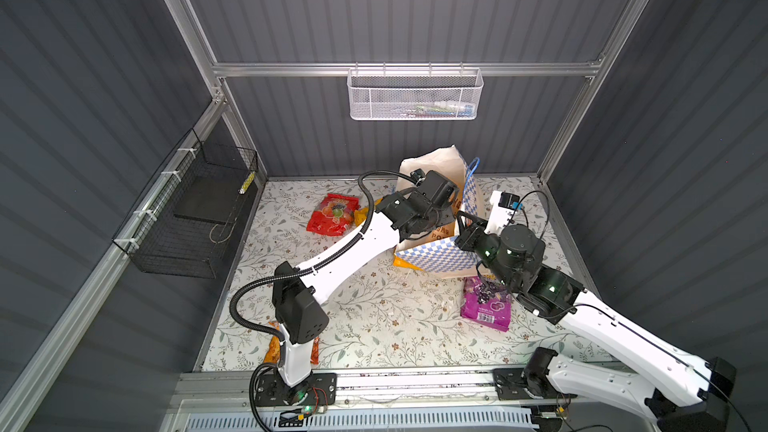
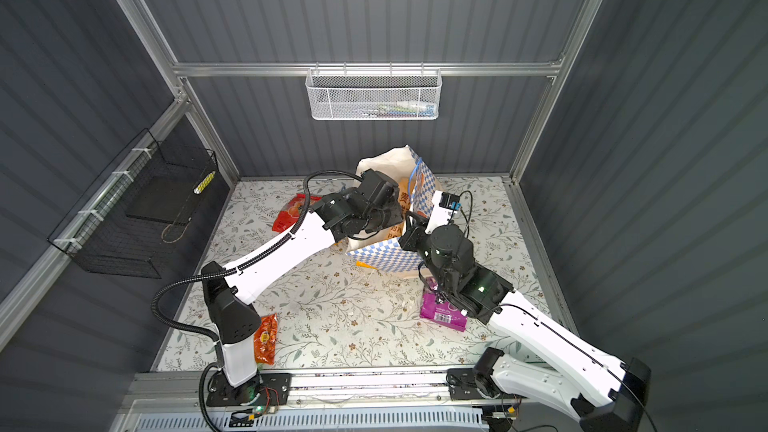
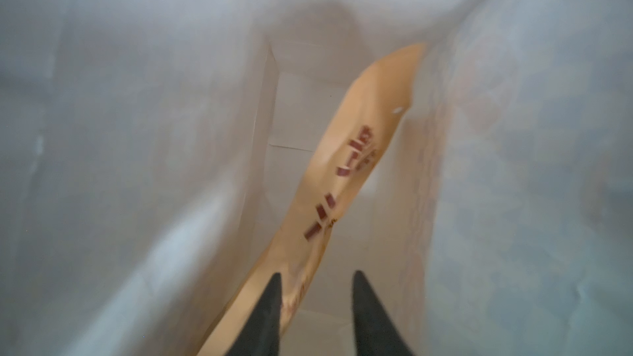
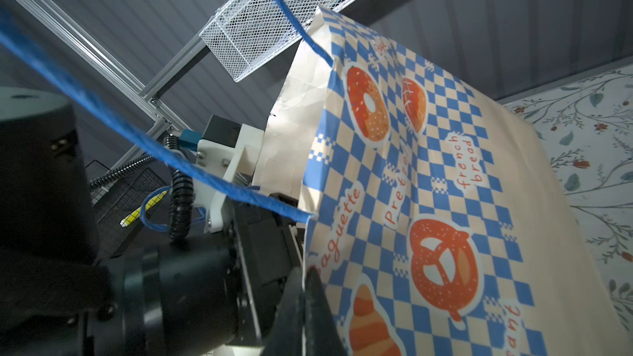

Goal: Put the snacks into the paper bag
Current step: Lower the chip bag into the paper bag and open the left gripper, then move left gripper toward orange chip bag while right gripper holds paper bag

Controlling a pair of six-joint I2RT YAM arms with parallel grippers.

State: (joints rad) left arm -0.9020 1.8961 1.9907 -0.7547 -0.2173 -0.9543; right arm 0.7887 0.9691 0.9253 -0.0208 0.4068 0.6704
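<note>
Cream paper bag point(image 1: 432, 257) stands open on the flowery table point(image 1: 374, 317). We've got the left gripper point(image 3: 317, 289) down inside it, jaws parted. The pale-orange pouch point(image 3: 370, 131) leans along the bag's inner wall beside one finger, not pinched. Our right gripper point(image 4: 306, 279) is clamped tight on the bag's rim. Outside the bag, the red packet point(image 1: 332, 214) sits off to its left and the purple packet point(image 1: 486, 305) just in front. A yellow-orange packet point(image 1: 405, 263) pokes out from under it, and the dark orange packet point(image 2: 266, 338) is well away, front-left.
</note>
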